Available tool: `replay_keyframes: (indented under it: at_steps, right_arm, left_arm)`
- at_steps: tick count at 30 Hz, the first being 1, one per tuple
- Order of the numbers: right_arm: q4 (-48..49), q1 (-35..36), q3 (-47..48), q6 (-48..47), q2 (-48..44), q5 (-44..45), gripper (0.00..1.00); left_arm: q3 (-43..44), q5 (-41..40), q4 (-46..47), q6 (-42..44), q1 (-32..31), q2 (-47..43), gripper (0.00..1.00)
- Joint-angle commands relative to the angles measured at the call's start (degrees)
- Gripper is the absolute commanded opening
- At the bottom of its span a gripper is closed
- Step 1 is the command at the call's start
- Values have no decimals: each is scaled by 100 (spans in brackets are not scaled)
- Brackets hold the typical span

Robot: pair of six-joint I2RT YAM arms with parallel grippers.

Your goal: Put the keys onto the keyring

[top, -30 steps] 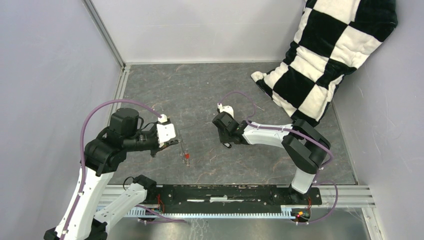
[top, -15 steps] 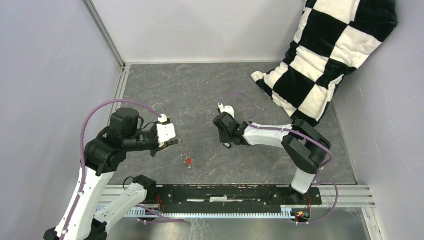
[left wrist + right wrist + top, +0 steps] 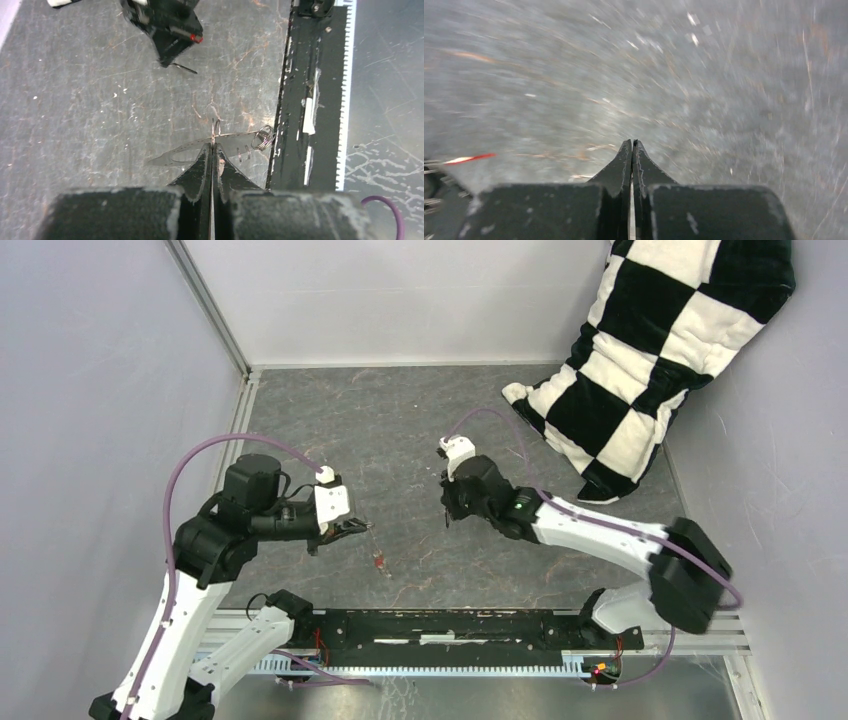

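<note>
We saw the left fingers [image 3: 202,165] clamped on, seemingly, the keyring [image 3: 185,150]; right fingers [image 3: 621,165] pressed together, red key [image 3: 378,561] hanging in the air at the left fingers' five o'clock

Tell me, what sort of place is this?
Probably a robotics lab test cell: a left arm and a right arm mounted by a black rail at the edge of a grey table, pale wall panels around it, a checkered cushion in one corner.
</note>
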Motion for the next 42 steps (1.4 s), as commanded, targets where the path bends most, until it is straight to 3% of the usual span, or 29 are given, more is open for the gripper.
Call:
replay_keyframes:
  at_steps: [1,8,14,21,29,32,36,42]
  right_arm:
    - [1009,379,-182,-1475,-1142,-1130,0]
    - [1137,590,-207,-2174,-2117,-2858,0]
    - [92,1093,743,-2883,-1867,-3387,0]
    - [186,1283,1241,-2759,-1603,-4319,0]
    - [44,1468,1523,-2740,-1358,-3760,0]
    - [-132,1460,1372,-2698,-1501,-2958,0]
    - [-497,1202,839,-2400,-1709,-1958,0]
    - [-324,570,-333,-1690,-1790,-1254,0]
  left_arm:
    - [-117,508,526,-492,6,23,2]
    - [-193,549,620,-776,6,40,2]
    - [-362,560,770,-1098,5,11,2]
    - [-463,552,799,-1238,6,-35,2]
    - [-509,516,913,-1402,5,-159,2]
    - [-556,463,922,-1391,6,-209,2]
    - [-534,336,787,-1130,2,-216,2]
    - [-452,218,523,-716,5,-176,2]
